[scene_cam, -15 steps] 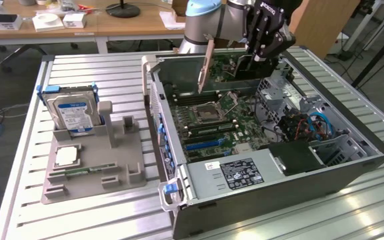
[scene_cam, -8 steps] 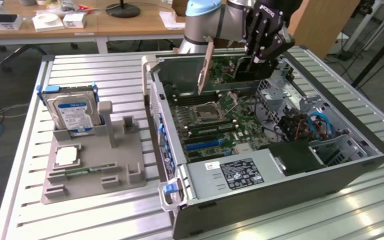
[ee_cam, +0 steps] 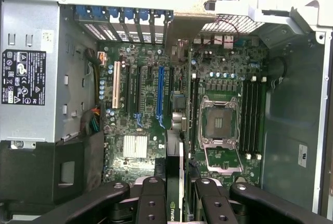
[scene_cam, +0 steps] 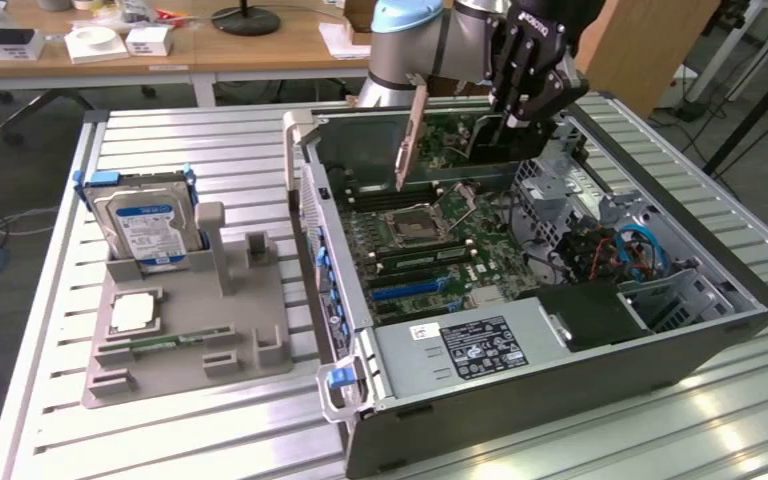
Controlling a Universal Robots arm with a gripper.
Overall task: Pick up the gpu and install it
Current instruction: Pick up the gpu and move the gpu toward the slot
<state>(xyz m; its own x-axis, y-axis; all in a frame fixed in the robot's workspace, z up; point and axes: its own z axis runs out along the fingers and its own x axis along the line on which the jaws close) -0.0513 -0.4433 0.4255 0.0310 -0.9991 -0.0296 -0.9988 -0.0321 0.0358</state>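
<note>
Pincer (scene_cam: 524, 100) fingers (ee_cam: 152, 203) press from both sides on the gpu (scene_cam: 458, 140), which stands upright on edge inside the open top of the computer case (scene_cam: 558, 380). The card's metal bracket (scene_cam: 411, 130) hangs well in from the case's rear wall. From the wrist, the gpu (ee_cam: 175, 166) shows edge-on as a thin strip. It runs between the blue slot (ee_cam: 160, 91) and the CPU socket (ee_cam: 218, 122), with its bracket (ee_cam: 190, 18) clear of the row of rear slot covers (ee_cam: 125, 15). Whether the lower edge touches the motherboard (scene_cam: 424, 230) I cannot tell. The board lies open around the card, though memory slots (ee_cam: 252, 114) and a white slot (ee_cam: 116, 83) flank it further out. The exterior view adds the power supply (scene_cam: 478, 345) at the near end of the case and blue cables (scene_cam: 631, 250) crowding the exterior view's right. Beyond the case wall, on the exterior view's left, a grey holder tray (scene_cam: 184, 340) carries an upright hard drive (scene_cam: 144, 225) on the slatted metal table (scene_cam: 157, 130). A wooden desk (scene_cam: 264, 45) stands behind.
</note>
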